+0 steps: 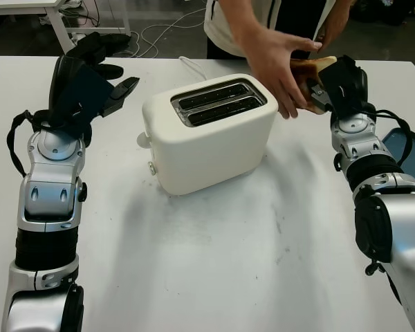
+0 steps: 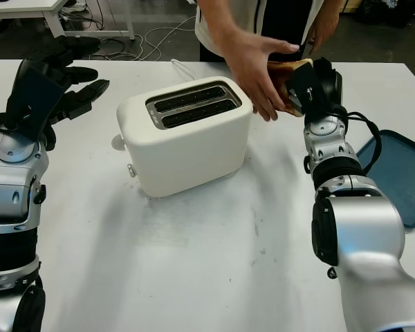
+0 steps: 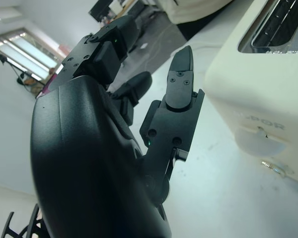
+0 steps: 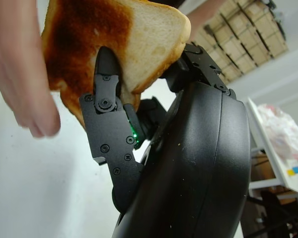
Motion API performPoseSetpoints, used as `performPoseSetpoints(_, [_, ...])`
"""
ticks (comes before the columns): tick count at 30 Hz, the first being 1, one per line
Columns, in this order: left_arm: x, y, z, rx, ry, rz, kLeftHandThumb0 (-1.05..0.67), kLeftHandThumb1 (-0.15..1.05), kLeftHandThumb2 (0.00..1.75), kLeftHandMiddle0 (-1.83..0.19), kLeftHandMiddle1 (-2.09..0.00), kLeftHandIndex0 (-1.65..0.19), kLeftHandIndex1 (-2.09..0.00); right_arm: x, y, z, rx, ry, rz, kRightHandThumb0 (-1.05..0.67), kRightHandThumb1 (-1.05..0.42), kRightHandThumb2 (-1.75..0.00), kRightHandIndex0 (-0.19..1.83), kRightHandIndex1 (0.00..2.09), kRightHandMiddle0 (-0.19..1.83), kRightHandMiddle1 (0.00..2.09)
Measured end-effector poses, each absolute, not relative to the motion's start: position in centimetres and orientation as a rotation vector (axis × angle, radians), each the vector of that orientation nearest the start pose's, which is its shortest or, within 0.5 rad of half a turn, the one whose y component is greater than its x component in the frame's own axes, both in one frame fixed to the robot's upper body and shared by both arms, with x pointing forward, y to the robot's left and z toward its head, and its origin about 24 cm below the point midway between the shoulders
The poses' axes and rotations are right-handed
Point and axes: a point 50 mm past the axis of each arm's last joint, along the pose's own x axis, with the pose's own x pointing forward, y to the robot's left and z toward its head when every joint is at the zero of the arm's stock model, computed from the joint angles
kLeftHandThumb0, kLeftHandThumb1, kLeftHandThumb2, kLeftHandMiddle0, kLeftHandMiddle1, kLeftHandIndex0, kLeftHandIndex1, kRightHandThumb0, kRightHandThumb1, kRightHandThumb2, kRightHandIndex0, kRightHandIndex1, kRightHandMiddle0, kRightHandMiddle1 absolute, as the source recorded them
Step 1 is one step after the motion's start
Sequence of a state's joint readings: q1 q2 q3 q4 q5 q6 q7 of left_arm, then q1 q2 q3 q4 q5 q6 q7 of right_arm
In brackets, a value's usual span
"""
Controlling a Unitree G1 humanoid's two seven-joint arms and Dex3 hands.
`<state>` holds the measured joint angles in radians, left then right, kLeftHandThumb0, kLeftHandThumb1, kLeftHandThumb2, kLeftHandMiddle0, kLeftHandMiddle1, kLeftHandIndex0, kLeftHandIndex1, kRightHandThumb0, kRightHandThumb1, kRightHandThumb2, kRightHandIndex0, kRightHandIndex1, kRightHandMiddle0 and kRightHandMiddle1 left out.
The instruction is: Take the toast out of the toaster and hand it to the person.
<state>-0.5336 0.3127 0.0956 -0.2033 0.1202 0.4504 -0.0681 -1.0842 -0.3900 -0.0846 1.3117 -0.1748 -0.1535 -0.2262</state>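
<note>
Right hand [image 1: 330,88] is raised above the far right part of the bench [image 1: 214,263], to the right of the toaster [image 1: 209,131] and clear of it. Its fingers [image 4: 107,94] are pinched on the toast [image 4: 114,44]: one black finger lies across the browned face of the slice, and the slice stands out of the hand toward the person.

The person's hand [image 1: 280,66] reaches in from the far side of the bench, palm toward the slice, fingertips at or just beside the browned edge. Whether those fingers have closed on the toast cannot be told; in the right wrist view they appear blurred and immediately next to the slice.

Key relation: the toast lies between the robot's right hand and the person's hand, its free end toward the person. The right hand is the only robot hand near it. Both toaster slots [image 1: 218,102] appear to hold nothing.

Left hand [image 1: 90,72] is open, raised over the far left of the bench, to the left of the toaster and apart from it. It holds nothing.

A blue tray [image 2: 401,173] sits at the right edge of the bench.

Judgement: extraction is done; the handover is at the transfer point. The coming move should call for the right hand to release only once the person has a firm hold, otherwise the slice could drop to the bench.
</note>
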Motion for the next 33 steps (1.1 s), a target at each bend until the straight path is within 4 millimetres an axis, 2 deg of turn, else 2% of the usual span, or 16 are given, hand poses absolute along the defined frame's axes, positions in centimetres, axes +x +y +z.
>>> performPoseSetpoints(14, [31.71,18.84,21.17,0.38,-0.291,0.065,-0.18,0.85,0.19,-0.3,-0.88,-0.49,-0.39,40.81,-23.58,14.85,-0.434,0.018,-0.334,-0.27,-0.92,-0.37,0.89,1.75,0.58,1.75])
performPoseSetpoints(20, [31.72,18.8,21.15,0.384,-0.291,0.065,-0.17,0.86,0.19,-0.31,-0.87,-0.49,-0.38,40.8,-23.61,14.84,-0.42,0.018,-0.336,-0.27,-0.92,-0.36,0.84,1.75,0.45,1.75])
performPoseSetpoints(25, [31.71,18.8,21.14,0.384,-0.291,0.065,-0.17,0.86,0.19,-0.3,-0.86,-0.5,-0.37,40.81,-23.6,14.82,-0.415,0.02,-0.332,-0.25,-0.92,-0.39,0.87,1.75,0.59,1.75])
performPoseSetpoints(30, [31.68,18.83,21.0,0.385,-0.286,0.064,-0.18,0.86,0.19,-0.3,-0.86,-0.5,-0.36,40.95,-23.18,14.59,-0.385,0.046,-0.209,-0.25,-0.92,-0.47,0.86,1.75,0.58,1.75])
performPoseSetpoints(31, [31.67,18.8,20.97,0.385,-0.286,0.063,-0.18,0.86,0.19,-0.3,-0.86,-0.5,-0.36,40.97,-23.08,14.55,-0.383,0.051,-0.185,-0.25,-0.92,-0.47,0.76,1.74,0.51,1.71])
performPoseSetpoints(32, [31.67,18.79,20.97,0.386,-0.286,0.063,-0.18,0.86,0.19,-0.3,-0.85,-0.5,-0.36,40.98,-22.99,14.54,-0.384,0.05,-0.165,-0.32,-0.92,-0.46,0.61,1.59,0.47,1.43])
performPoseSetpoints(33, [31.66,18.78,20.99,0.386,-0.287,0.062,-0.18,0.86,0.19,-0.3,-0.85,-0.5,-0.35,40.97,-22.92,14.56,-0.386,0.043,-0.146,-0.37,-0.92,-0.46,0.57,1.4,0.5,1.18])
